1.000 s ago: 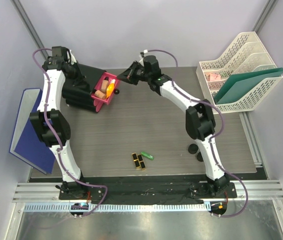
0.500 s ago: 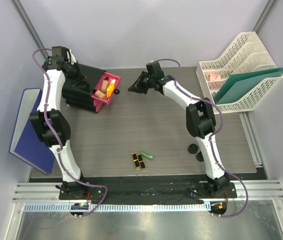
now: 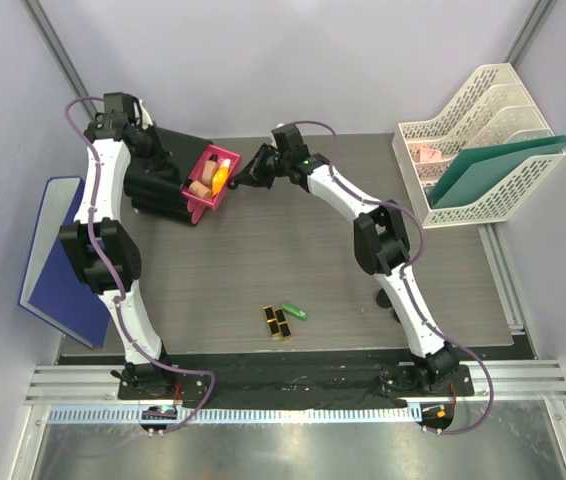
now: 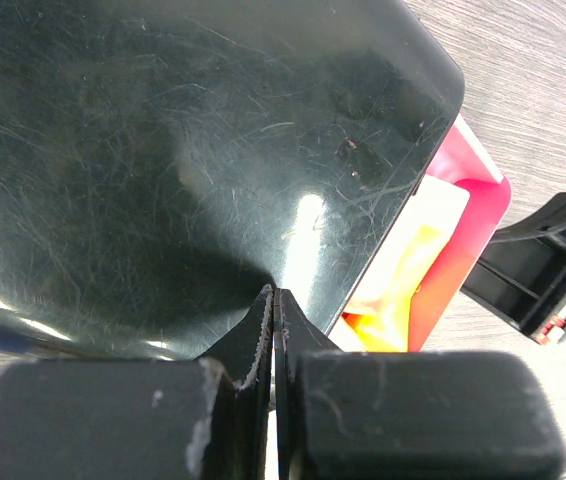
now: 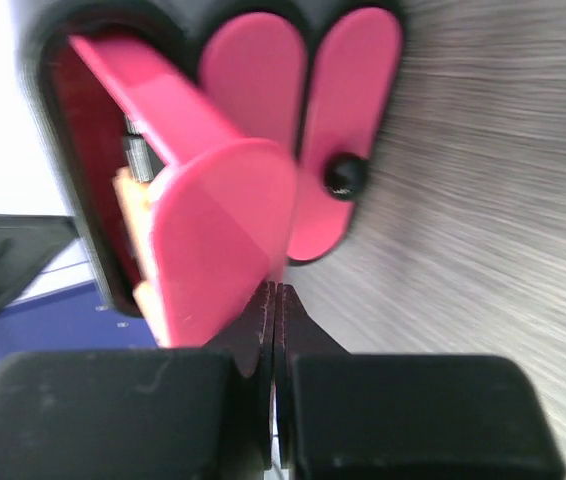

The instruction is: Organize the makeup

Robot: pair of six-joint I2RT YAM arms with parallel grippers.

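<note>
Several black-and-gold lipsticks (image 3: 278,322) lie clustered on the table (image 3: 293,250) near the arm bases, with the green tube (image 3: 294,312) just beside them. The orange tube (image 3: 221,177) and beige bottles (image 3: 200,188) sit in the open pink drawer (image 3: 227,156) of the black box (image 3: 175,148).

Left gripper (image 4: 273,295): fingers pressed together, nothing between them, tips over the box lid. Right gripper (image 5: 275,290): fingers also together and empty, tips at the drawer's pink front.

Handling, by judgement: the lipsticks look light, rigid and smooth-cased, so likely slippery. Pinch across the narrow body at mid-length. The green tube may roll, so come down square over it and close gently. Compacts partly hidden by the right arm.
</note>
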